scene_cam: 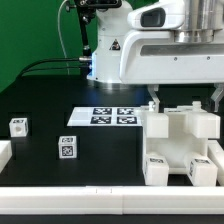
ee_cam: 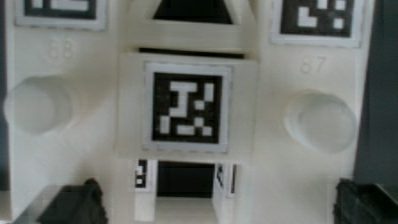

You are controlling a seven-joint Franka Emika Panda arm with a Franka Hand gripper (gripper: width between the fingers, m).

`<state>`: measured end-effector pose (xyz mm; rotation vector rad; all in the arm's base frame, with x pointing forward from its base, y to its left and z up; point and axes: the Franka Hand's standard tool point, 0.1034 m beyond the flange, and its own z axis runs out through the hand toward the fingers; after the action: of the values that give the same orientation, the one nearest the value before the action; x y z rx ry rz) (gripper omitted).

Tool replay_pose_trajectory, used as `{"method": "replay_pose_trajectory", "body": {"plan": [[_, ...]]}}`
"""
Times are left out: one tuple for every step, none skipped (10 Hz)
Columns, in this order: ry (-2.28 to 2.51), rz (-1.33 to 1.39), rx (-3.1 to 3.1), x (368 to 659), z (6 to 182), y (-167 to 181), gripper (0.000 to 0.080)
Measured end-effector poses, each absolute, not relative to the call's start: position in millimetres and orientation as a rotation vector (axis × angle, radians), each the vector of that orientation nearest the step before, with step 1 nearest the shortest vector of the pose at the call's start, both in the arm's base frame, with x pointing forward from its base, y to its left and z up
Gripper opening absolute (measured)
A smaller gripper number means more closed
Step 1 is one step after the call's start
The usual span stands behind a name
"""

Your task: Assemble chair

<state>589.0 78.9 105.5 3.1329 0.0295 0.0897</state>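
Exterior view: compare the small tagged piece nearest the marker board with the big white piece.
The small piece is a plain little block; the big piece is far larger, with raised walls and open recesses. The small piece stands alone toward the exterior view's left; the big piece fills its right. Both are white.

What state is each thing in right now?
gripper: open, above the chair body, gripping nothing.
chair body: partly built, standing on the table.
far small block: loose on the table.
near small block: loose on the table.
marker board: flat on the table.
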Motion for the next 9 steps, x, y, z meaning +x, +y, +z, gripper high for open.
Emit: {"method": "replay_pose_trajectory", "body": {"plan": [[0.027,0.096,3.130,594.4,102.9,77.8,0.0649],[0.024,0.114,3.128,600.3,100.3,76.5,0.0649],[0.024,0.117,3.127,601.6,100.5,75.8,0.0649],[0.020,0.118,3.127,602.5,100.7,74.0,0.0649],[0.020,0.121,3.127,603.3,100.8,74.7,0.0649],[0.020,0.113,3.128,602.9,102.2,74.9,0.0649],[0.018,0.096,3.131,602.5,107.5,75.2,0.0649],[0.018,0.065,3.136,601.6,117.8,76.7,0.0649],[0.026,0.041,3.141,600.4,128.1,75.4,0.0649]]}}
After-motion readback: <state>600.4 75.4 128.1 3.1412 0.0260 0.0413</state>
